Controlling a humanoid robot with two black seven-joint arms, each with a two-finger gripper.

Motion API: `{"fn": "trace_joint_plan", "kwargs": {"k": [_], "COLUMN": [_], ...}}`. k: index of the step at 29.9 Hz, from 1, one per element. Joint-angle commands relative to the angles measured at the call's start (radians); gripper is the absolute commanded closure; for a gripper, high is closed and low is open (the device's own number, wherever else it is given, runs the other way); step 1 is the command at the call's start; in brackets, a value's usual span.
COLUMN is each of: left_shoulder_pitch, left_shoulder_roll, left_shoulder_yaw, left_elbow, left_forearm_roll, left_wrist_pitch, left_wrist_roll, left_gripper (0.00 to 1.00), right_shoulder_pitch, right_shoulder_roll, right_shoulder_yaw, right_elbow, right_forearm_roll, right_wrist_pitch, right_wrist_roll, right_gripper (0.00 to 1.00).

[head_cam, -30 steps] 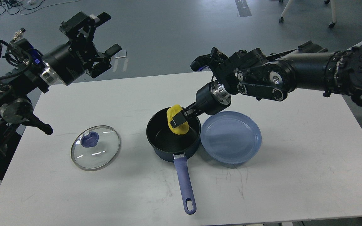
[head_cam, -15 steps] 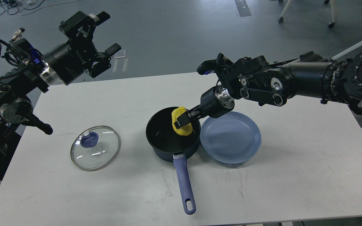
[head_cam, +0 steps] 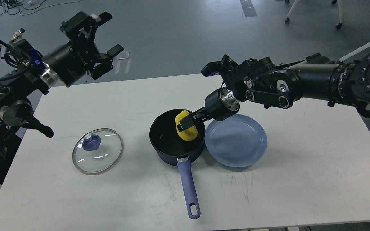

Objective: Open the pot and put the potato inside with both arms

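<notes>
A dark blue pot (head_cam: 172,141) with a black inside and a long blue handle stands open at the table's middle. Its glass lid (head_cam: 97,150) with a blue knob lies flat on the table to the left. My right gripper (head_cam: 185,123) is shut on the yellow potato (head_cam: 187,131) and holds it low inside the pot, at its right side. My left gripper (head_cam: 103,35) is open and empty, raised high above the table's far left edge.
An empty blue plate (head_cam: 235,140) lies right of the pot, touching its rim. The white table (head_cam: 300,179) ends close behind my right arm. Chair legs and cables are on the floor beyond.
My right gripper has brought the potato to the right and down, deeper into the pot. The left arm, lid and plate have stayed where they were.
</notes>
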Motion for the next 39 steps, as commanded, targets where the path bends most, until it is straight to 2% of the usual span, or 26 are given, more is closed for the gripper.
{"fn": "trace_joint_plan", "kwargs": {"k": [1, 3, 8, 13, 15, 22, 24, 32, 39], "left_shoulder_pitch": [0.0, 0.0, 0.0, 0.001, 0.008, 0.06, 0.093, 0.207, 0.301], "left_shoulder_roll": [0.0, 0.0, 0.002, 0.002, 0.0, -0.017, -0.038, -0.095, -0.153], "left_shoulder_yaw": [0.002, 0.002, 0.002, 0.002, 0.0, -0.031, -0.06, -0.126, -0.175], "left_elbow": [-0.001, -0.001, 0.001, 0.001, 0.001, 0.001, 0.003, 0.01, 0.044], "left_forearm_roll": [0.0, 0.0, 0.0, -0.001, -0.001, -0.026, -0.029, -0.029, -0.028], "left_wrist_pitch": [0.0, 0.0, 0.0, 0.0, 0.0, 0.0, 0.0, 0.0, 0.0], "left_wrist_roll": [0.0, 0.0, 0.0, 0.0, -0.002, -0.002, -0.002, 0.0, 0.0], "left_gripper": [0.02, 0.02, 0.02, 0.02, 0.02, 0.02, 0.02, 0.02, 0.02], "right_shoulder_pitch": [0.003, 0.008, 0.025, 0.029, 0.016, -0.159, -0.265, -0.553, -0.644], "right_shoulder_roll": [0.0, 0.0, -0.031, -0.231, -0.277, -0.449, -0.485, -0.491, -0.494], "right_shoulder_yaw": [0.006, 0.009, 0.03, 0.186, 0.231, 0.432, 0.536, 0.792, 0.814], "right_elbow": [0.001, 0.003, 0.011, 0.057, 0.067, 0.083, 0.078, 0.034, 0.031], "right_forearm_roll": [0.001, 0.004, 0.045, 0.058, 0.073, 0.324, 0.418, 0.538, 0.663], "right_wrist_pitch": [0.0, 0.0, 0.0, 0.0, 0.0, 0.0, 0.0, 0.0, 0.0], "right_wrist_roll": [0.0, 0.0, 0.0, 0.0, 0.0, 0.0, 0.0, 0.0, 0.0], "right_gripper": [0.16, 0.12, 0.12, 0.08, 0.08, 0.05, 0.05, 0.05, 0.05]}}
